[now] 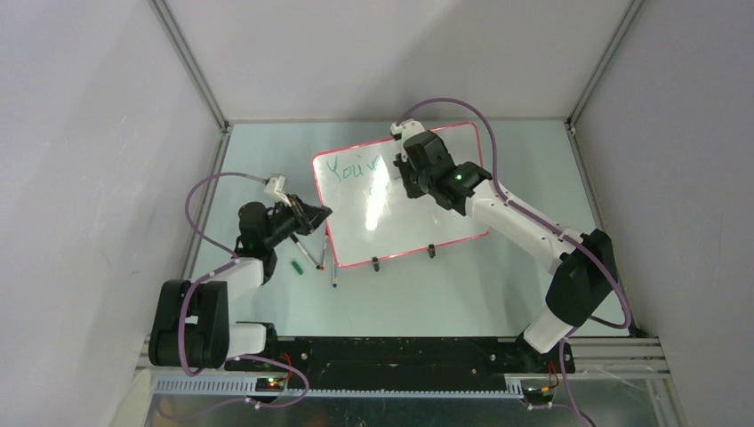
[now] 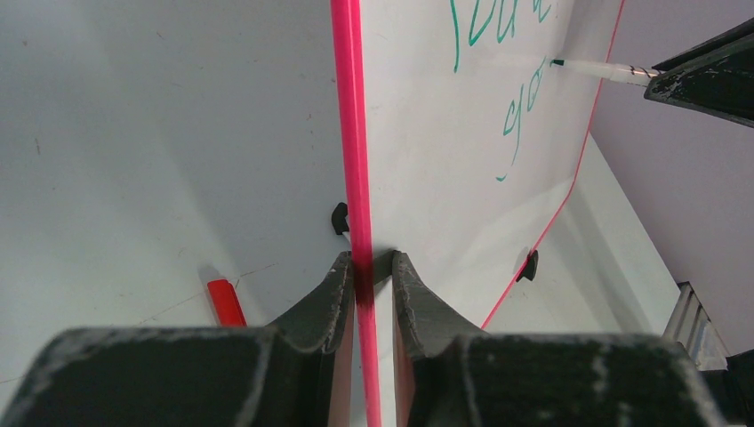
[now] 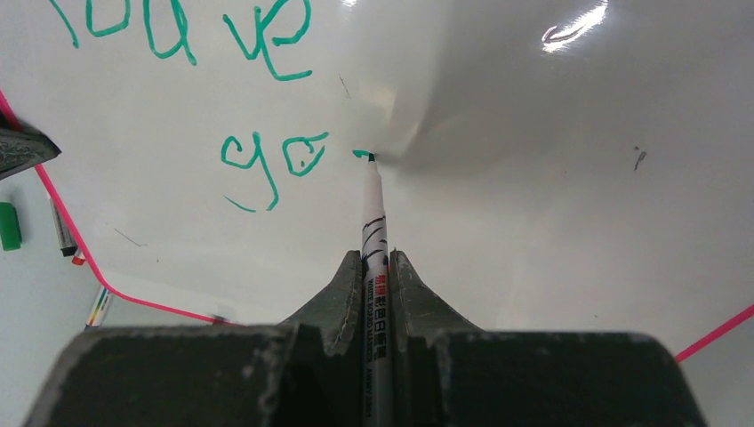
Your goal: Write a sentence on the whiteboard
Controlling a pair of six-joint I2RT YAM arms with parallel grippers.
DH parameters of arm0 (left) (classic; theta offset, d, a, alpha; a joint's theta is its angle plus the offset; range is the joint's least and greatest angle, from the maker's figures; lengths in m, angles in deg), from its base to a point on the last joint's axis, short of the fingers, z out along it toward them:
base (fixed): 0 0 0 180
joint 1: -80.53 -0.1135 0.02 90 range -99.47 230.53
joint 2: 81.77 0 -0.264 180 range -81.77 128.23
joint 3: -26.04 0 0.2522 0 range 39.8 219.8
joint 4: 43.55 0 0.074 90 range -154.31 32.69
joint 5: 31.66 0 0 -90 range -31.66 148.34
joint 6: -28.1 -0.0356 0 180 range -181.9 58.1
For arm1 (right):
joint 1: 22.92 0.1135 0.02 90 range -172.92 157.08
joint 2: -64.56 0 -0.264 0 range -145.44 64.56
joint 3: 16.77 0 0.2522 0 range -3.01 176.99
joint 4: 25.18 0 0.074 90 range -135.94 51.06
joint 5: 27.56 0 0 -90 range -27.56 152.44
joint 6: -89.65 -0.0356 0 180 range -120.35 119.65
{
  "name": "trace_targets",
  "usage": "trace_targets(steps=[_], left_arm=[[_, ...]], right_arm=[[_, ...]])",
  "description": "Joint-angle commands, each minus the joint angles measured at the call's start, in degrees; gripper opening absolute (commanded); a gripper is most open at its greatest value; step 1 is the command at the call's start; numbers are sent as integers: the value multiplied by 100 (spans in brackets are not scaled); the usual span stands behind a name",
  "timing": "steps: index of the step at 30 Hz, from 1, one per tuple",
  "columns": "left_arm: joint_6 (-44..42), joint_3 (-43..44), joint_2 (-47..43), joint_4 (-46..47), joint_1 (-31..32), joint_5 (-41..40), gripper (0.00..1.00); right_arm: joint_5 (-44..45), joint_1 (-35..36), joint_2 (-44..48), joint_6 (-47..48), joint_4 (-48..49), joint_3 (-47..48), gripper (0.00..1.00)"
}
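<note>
Now my right gripper (image 3: 375, 260) clamps tight around the marker (image 3: 373, 218), tip touching the whiteboard (image 1: 418, 222) mid-frame beside the green writing (image 3: 267, 53); left gripper (image 2: 372, 262) pinches its edge. I'd press lightly, stroke slowly.

The left arm (image 1: 222, 285), white links with black joints, rises from its base at the near left, folds back at the shoulder and reaches forward and to the right with its wrist level. Its black two-finger left tool (image 2: 373, 263) stands nearly closed, the fingers (image 2: 331, 289) pinching the red-pink rim of the glossy white whiteboard (image 2: 445, 205) from both faces. The right arm (image 1: 520, 218) stretches from the near right diagonally forward and left, a green light on its wrist. Its black right tool (image 3: 377, 260) is clamped tight on a slim white marker pen (image 3: 374, 213), which runs straight out between the fingertips.
</note>
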Motion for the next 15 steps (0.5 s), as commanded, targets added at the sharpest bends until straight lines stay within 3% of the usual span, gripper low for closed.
trace_targets(steps=[1, 15], left_arm=[[-293, -104, 10, -332, -44, -514, 1], [-297, -108, 9, -331, -45, -514, 1]], right_arm=[[301, -93, 63, -15, -47, 158, 0], [63, -54, 347, 6, 38, 260, 0]])
